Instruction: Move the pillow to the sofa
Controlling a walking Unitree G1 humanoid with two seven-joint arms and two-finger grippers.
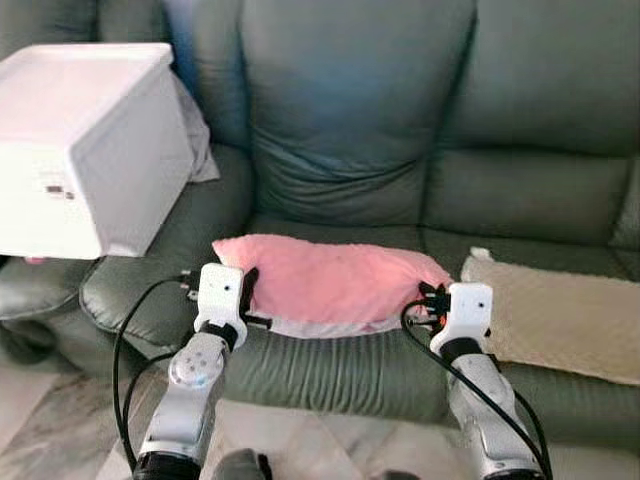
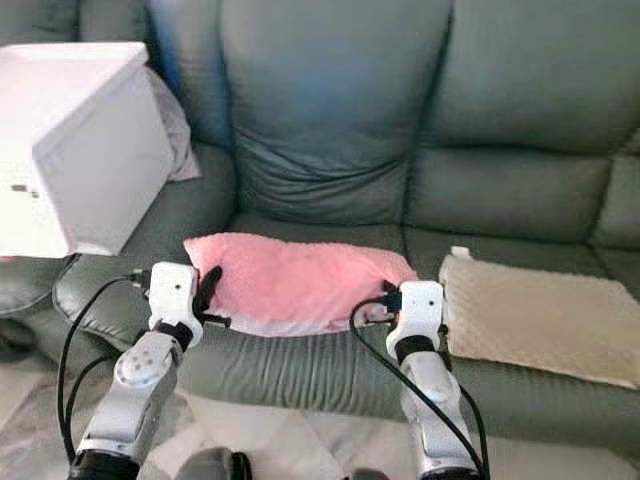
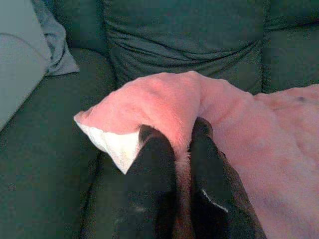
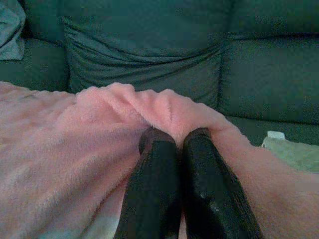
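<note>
A fluffy pink pillow (image 1: 330, 280) with a white underside is held up at the front of the dark green sofa's seat (image 1: 330, 370). My left gripper (image 1: 248, 292) is shut on the pillow's left end; in the left wrist view its black fingers (image 3: 154, 159) pinch a fold of pink fabric (image 3: 164, 104). At the pillow's right end my right gripper (image 1: 432, 298) is shut on it too, and the right wrist view has both fingers (image 4: 157, 149) pressed together over a pink fold (image 4: 124, 109).
A white box (image 1: 85, 150) stands on the sofa's left armrest, with grey cloth (image 1: 200, 140) behind it. A beige cushion (image 1: 560, 310) lies on the right seat. The sofa backrest (image 1: 350, 110) rises behind; pale tiled floor (image 1: 60, 420) lies below.
</note>
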